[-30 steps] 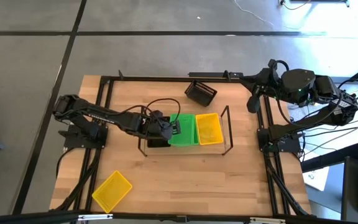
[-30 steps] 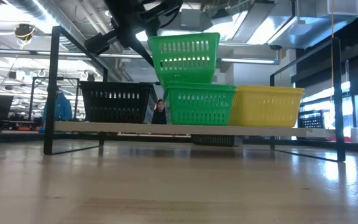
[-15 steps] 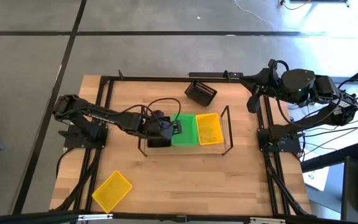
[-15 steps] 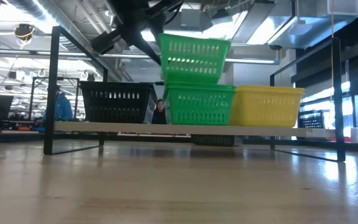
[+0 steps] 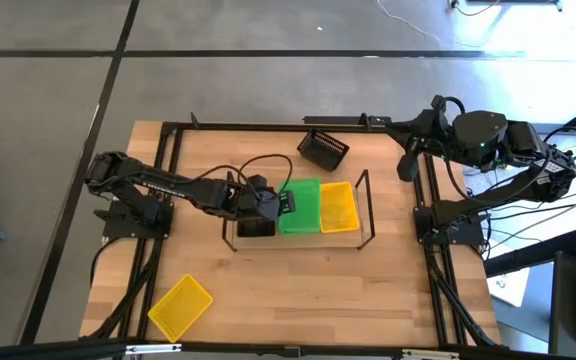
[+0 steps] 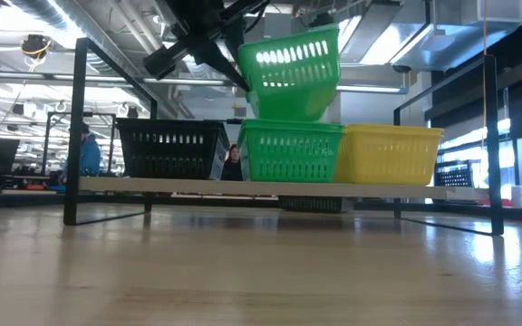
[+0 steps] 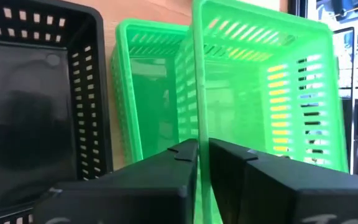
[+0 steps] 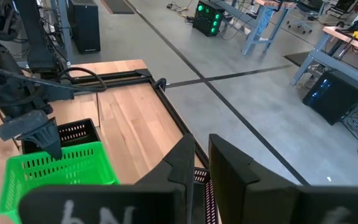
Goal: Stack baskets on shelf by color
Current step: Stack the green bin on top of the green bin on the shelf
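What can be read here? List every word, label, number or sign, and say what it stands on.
White marks on the body of the right gripper: cut off at the picture's edge, not readable.
Baskets and shelf: no text to be seen.
Nothing else legible.

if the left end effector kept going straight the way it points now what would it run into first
Likely the lower green basket on the shelf. The left end effector is shut on the upper green basket's wall, and that basket would press into the lower one first, though depth is unclear.
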You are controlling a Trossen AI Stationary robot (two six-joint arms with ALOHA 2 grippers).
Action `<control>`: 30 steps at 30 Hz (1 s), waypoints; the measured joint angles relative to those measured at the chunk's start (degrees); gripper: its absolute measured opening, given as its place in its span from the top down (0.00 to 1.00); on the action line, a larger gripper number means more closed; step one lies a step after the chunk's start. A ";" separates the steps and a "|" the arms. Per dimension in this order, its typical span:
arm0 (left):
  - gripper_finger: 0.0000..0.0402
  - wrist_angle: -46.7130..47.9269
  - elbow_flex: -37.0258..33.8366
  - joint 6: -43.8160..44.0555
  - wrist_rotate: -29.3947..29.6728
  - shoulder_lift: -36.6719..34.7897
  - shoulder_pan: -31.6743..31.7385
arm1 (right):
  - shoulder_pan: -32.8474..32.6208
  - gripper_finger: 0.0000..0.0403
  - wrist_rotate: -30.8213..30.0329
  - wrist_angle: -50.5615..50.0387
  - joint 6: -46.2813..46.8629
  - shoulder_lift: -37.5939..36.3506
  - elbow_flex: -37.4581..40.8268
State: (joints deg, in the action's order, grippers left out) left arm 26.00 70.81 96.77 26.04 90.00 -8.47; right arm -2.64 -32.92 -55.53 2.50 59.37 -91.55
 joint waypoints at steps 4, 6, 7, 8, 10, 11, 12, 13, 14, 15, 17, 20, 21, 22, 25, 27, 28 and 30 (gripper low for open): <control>0.89 0.06 0.00 0.00 0.00 0.07 0.00 | 0.01 0.88 -0.01 0.00 0.00 0.00 0.00; 0.87 0.04 0.00 0.03 0.00 0.08 0.02 | -0.01 0.88 0.01 0.00 0.00 0.00 0.00; 0.86 0.06 0.00 0.05 0.00 0.08 0.09 | 0.01 0.88 0.01 0.00 0.00 0.00 0.00; 0.86 0.06 0.00 0.05 0.00 0.08 0.18 | -0.01 0.88 0.01 0.00 0.00 0.00 0.00; 0.85 0.06 -0.01 0.05 0.26 0.08 0.49 | 0.00 0.88 -0.01 0.00 -0.01 0.00 0.00; 0.85 0.08 0.00 0.06 0.66 0.08 0.64 | 0.01 0.88 0.01 0.00 0.00 0.00 0.00; 0.86 0.08 -0.01 0.06 1.15 0.08 0.76 | 0.01 0.88 0.00 0.00 -0.02 0.00 -0.01; 0.86 0.08 0.00 0.11 1.76 0.08 0.90 | 0.00 0.88 0.01 0.00 -0.02 0.01 0.00; 0.86 0.08 0.00 0.16 2.25 0.09 1.04 | -0.01 0.88 0.01 0.00 0.00 0.00 -0.01; 0.86 0.08 0.00 0.20 2.55 0.10 1.20 | 0.00 0.88 0.01 0.00 -0.01 0.00 -0.01; 0.86 0.08 0.00 0.24 2.88 0.10 1.52 | 0.01 0.88 -0.01 0.00 0.00 0.00 0.00; 0.86 0.06 -0.01 0.63 2.94 0.10 1.84 | 0.01 0.88 0.00 0.00 -0.01 0.00 0.00; 0.86 0.06 -0.01 1.42 3.03 0.10 1.84 | 0.01 0.88 0.01 0.00 0.00 0.00 0.00; 0.86 0.06 0.00 2.40 3.24 0.11 1.84 | -0.01 0.88 0.01 0.00 -0.01 0.00 0.00; 0.87 -0.13 0.07 3.18 3.48 1.00 1.81 | -0.01 0.88 0.00 0.00 -0.01 0.01 0.00; 0.87 -0.18 -0.04 3.48 3.33 1.91 1.79 | -0.01 0.88 -0.01 0.00 0.00 0.02 0.00; 0.87 0.30 -0.11 3.54 3.21 1.87 1.84 | -0.01 0.88 -0.01 0.02 0.00 0.02 0.00; 0.87 -1.54 0.10 3.17 3.50 2.15 2.16 | 0.01 0.88 -0.03 0.02 0.00 0.00 -0.02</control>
State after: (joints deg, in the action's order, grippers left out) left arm 24.46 70.90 99.93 29.54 92.16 -6.31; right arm -2.63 -32.95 -55.51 2.50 59.37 -91.56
